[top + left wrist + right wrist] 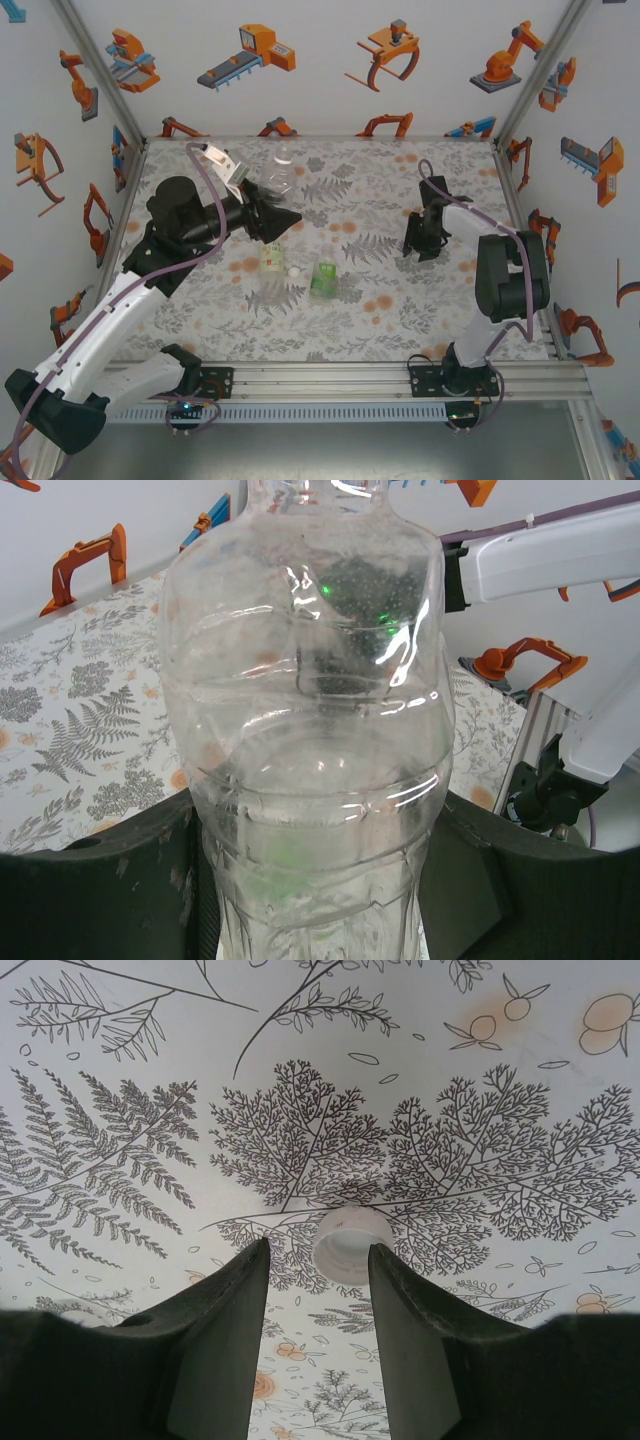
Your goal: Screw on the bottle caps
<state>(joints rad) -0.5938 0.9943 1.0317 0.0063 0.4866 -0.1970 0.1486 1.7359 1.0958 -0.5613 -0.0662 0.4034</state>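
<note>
place: robot test cell, lab setting. white enclosure walls (320, 100) printed with orange robot-arm cartoons; aluminium frame posts (103, 65) at the corners; tabletop (400, 300) under a fern-patterned cover; slotted aluminium rail (330, 378) along the near edge, two arm bases (452, 380) bolted on.

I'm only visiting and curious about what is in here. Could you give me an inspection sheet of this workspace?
Surface: table printed with grey ferns and orange blossoms.
Job's things: unlabelled bottle held up off the table; yellow-labelled bottle and green-labelled bottle mid-table, with a white cap between them; a pale cap on the right side.
Clutter: nothing seen.
Grippers: left gripper shut on the unlabelled bottle; right gripper has the pale cap at its fingertips, grip unclear.
Cables: purple cable running along the arm.
Surroundings: white walls with orange robot pictures.
</note>
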